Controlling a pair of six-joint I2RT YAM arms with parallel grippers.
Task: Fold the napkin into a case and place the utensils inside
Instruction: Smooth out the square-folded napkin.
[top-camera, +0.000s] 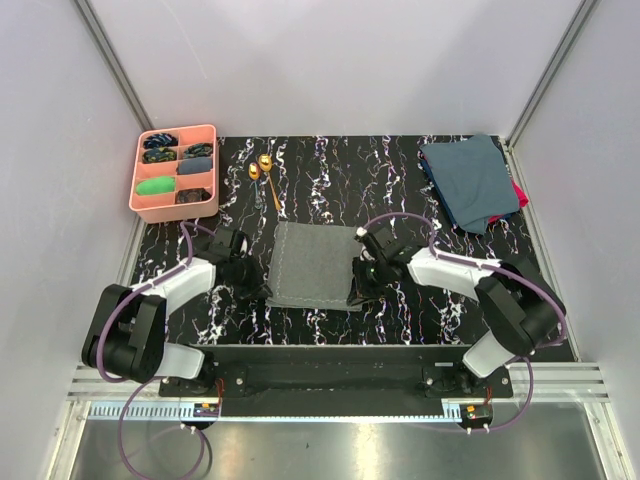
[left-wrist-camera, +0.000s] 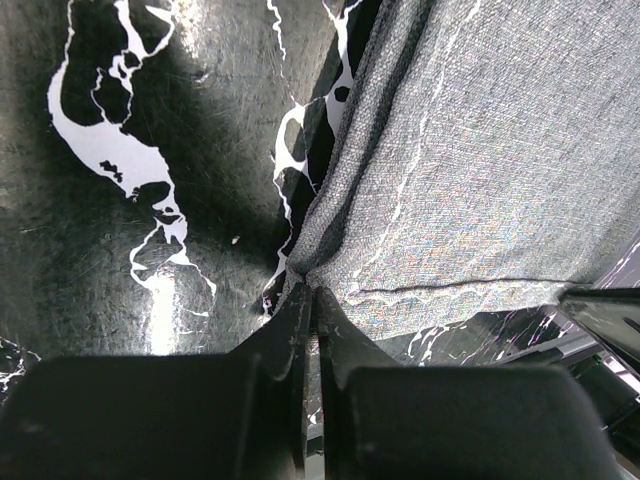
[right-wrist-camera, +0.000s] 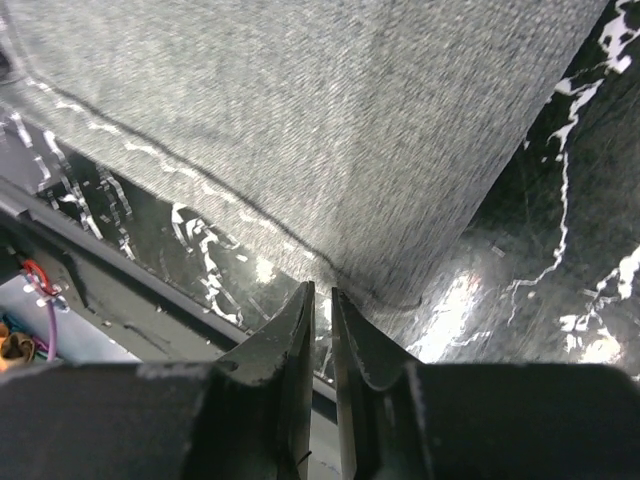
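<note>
My left gripper (left-wrist-camera: 312, 293) is pinched on 1 near corner of the napkin (left-wrist-camera: 480, 150) to fold it. My right gripper (right-wrist-camera: 322, 293) is almost together at the other corner, but I cannot tell if it grips.

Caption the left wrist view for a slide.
Left gripper shut on a corner of the grey napkin, over the black marbled table.

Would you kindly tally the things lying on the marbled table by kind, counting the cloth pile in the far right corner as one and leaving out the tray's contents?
Grey square fabric napkin: 1
Gold-coloured metal utensils: 2
Pink compartment tray: 1
Pile of folded blue-teal cloths: 1
Total: 5
</note>
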